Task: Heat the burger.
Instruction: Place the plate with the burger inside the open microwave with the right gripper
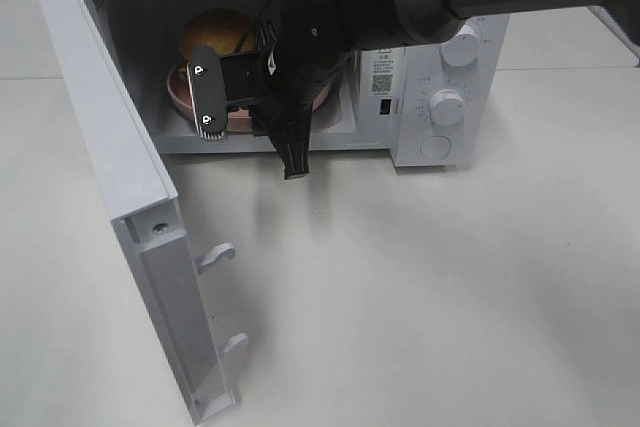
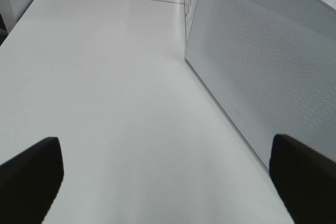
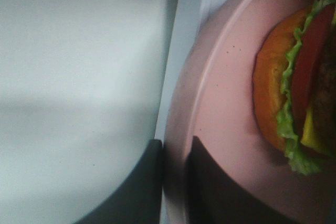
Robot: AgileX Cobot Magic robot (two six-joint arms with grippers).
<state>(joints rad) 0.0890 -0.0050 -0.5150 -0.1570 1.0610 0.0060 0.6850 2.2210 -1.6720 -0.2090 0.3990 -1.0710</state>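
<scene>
The burger (image 1: 215, 27), with a golden bun, sits on a pink plate (image 1: 327, 97) inside the open white microwave (image 1: 400, 137). In the right wrist view the burger (image 3: 294, 93) shows its lettuce and patty on the plate (image 3: 231, 77). My right gripper (image 1: 207, 107) reaches into the microwave opening at the plate's front edge. Its fingers (image 3: 220, 198) stand close together on either side of the plate's rim, so the gripper (image 3: 175, 142) is shut on it. My left gripper (image 2: 163, 182) is open and empty, low over the white table. It is out of the exterior view.
The microwave door (image 1: 110, 137) is swung wide open to the left, its edge and latches facing forward. The left wrist view shows its dotted outer panel (image 2: 262, 61) close by. Two knobs (image 1: 447, 105) sit on the microwave's right panel. The white table (image 1: 420, 287) spreads in front.
</scene>
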